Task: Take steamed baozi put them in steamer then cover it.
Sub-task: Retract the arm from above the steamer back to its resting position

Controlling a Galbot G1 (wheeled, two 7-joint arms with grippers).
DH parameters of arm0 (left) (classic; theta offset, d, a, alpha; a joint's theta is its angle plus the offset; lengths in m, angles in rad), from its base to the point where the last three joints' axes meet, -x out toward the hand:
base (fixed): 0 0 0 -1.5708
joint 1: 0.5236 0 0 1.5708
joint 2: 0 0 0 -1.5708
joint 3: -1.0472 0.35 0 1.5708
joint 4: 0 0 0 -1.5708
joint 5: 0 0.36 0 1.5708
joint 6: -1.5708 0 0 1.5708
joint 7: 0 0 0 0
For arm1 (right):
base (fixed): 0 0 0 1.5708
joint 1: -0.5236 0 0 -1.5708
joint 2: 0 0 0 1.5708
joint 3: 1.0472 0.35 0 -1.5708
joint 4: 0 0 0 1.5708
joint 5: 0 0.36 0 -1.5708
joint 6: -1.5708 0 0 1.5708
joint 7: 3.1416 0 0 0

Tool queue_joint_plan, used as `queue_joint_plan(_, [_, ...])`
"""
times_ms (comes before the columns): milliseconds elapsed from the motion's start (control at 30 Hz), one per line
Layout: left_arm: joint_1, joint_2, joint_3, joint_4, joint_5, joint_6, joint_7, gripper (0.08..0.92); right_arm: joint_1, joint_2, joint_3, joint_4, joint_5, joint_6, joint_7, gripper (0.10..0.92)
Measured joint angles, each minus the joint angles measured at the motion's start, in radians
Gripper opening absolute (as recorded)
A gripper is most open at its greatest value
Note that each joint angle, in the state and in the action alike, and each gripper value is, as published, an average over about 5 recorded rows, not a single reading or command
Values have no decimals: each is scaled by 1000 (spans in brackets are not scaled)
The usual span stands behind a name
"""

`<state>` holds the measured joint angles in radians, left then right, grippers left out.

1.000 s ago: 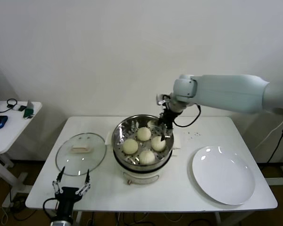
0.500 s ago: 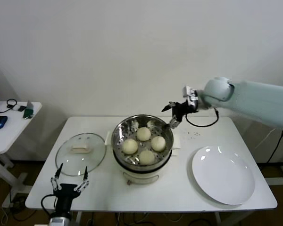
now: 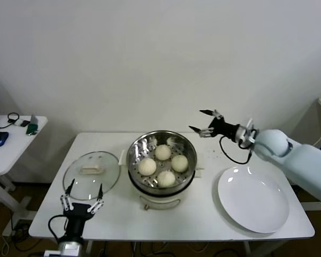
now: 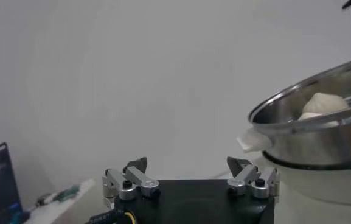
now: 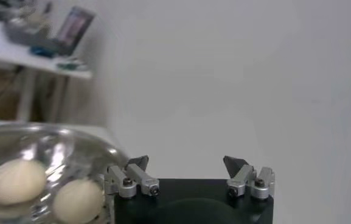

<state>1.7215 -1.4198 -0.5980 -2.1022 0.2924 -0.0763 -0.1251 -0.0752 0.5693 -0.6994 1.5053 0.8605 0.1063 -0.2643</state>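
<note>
Fingers on the right gripper [image 3: 207, 122] are spread wide with nothing between them, hanging in the air at about 2 o'clock from the round shiny steel steamer [image 3: 162, 166] on its white electric base. The left gripper [image 3: 81, 200] has its fingers spread and empty too, well up in the air near the near table edge, roughly 6 o'clock from the round clear glass lid [image 3: 91, 174].

All four smooth off-white steamed baozi [image 3: 163, 163] sit on the perforated tray inside the pot, so I'd say the loading part is done and only the cover is left. The lid lies flat on the white table [image 3: 199, 219] just beside the steamer at its 9 o'clock, pale handle [image 3: 91, 169] facing up. The flat white plate [image 3: 253, 199] at 4 o'clock from the pot is bare.

What could go wrong from here (just my guess): that handle looks low and flat, so a shallow pinch could slip and drop the glass lid. Swing it over too low and its rim could catch the steel rim, or it lands tilted and squashes a bun near the edge.
</note>
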Motion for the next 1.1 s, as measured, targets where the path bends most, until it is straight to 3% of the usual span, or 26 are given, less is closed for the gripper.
queue_joint_plan(567, [-58, 76, 0, -2, 576, 143, 12, 823, -790, 135, 858, 64, -125, -38, 217, 823])
queue_joint_plan(1100, [-253, 136, 44, 255, 991, 183, 2, 823, -1138, 281, 1223, 121, -267, -120, 252, 823])
